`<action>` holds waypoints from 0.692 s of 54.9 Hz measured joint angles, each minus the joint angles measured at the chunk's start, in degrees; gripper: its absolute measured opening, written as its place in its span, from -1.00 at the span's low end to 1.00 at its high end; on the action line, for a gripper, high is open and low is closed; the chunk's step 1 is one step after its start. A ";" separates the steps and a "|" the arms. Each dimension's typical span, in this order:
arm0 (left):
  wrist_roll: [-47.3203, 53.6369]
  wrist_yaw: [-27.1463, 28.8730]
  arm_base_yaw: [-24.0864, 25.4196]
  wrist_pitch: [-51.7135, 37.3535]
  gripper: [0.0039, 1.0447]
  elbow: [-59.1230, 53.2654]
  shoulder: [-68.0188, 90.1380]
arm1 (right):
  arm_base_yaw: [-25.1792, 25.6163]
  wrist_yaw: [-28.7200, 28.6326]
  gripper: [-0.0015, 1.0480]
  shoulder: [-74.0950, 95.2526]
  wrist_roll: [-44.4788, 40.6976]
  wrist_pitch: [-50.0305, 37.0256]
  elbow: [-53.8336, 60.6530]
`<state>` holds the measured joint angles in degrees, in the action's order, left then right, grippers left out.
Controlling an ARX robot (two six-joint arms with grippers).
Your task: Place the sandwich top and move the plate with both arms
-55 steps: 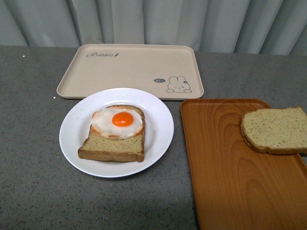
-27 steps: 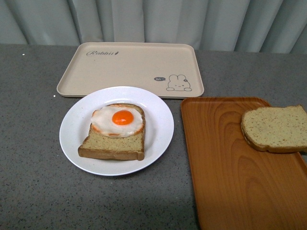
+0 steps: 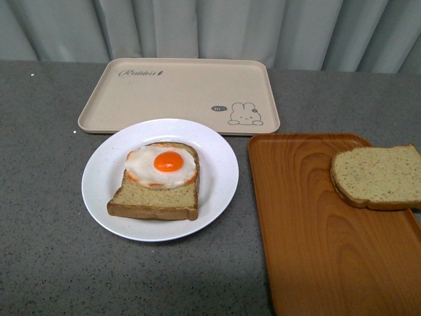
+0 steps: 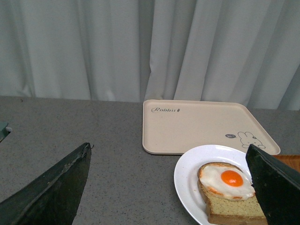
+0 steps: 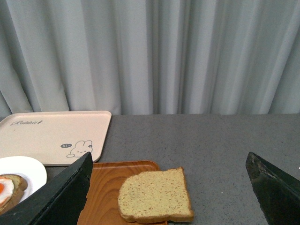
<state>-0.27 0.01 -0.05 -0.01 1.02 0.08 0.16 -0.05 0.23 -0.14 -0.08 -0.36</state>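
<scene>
The sandwich top (image 3: 377, 176), a plain speckled tan bread slice, lies at the far right of the wood-grain tray (image 3: 316, 230). It also shows in the right wrist view (image 5: 154, 196). The white plate (image 3: 105, 187) sits left of that tray and holds a bread slice with a fried egg (image 3: 162, 168); the plate also shows in the left wrist view (image 4: 187, 176). My left gripper (image 4: 171, 187) is open and empty, above the table left of the plate. My right gripper (image 5: 171, 187) is open and empty, with the sandwich top between its fingers' lines, further off. Neither arm shows in the front view.
A beige rabbit-printed tray (image 3: 177, 95) lies behind the plate. The table is a grey speckled surface (image 3: 46, 197). Grey curtains (image 3: 210, 29) hang along the back edge.
The front view has not shifted since one second ago; the objects themselves have not moved.
</scene>
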 joint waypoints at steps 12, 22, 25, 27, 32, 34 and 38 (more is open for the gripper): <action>0.00 0.00 0.00 0.00 0.88 0.00 0.00 | 0.00 0.00 0.83 0.00 0.00 0.00 0.00; 0.00 0.00 0.00 0.00 0.88 0.00 0.00 | 0.00 0.00 0.83 0.00 0.00 0.00 0.00; 0.00 0.02 0.00 0.00 0.88 0.00 0.00 | 0.00 0.00 0.83 0.00 0.00 0.00 0.00; 0.00 0.02 0.00 0.00 0.88 0.00 0.00 | 0.00 0.00 0.83 0.00 0.00 0.00 0.00; 0.00 0.00 0.00 0.00 0.88 0.00 0.00 | 0.00 -0.02 0.83 0.00 0.00 0.00 0.00; 0.00 0.02 0.00 0.00 0.88 0.00 0.00 | 0.00 0.00 0.83 0.00 0.00 0.00 0.00; 0.00 0.00 0.00 0.00 0.88 0.00 0.00 | 0.00 -0.02 0.83 0.00 0.00 0.00 0.00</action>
<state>-0.27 0.01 -0.05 -0.01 1.02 0.08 0.16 -0.08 0.23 -0.14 -0.08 -0.36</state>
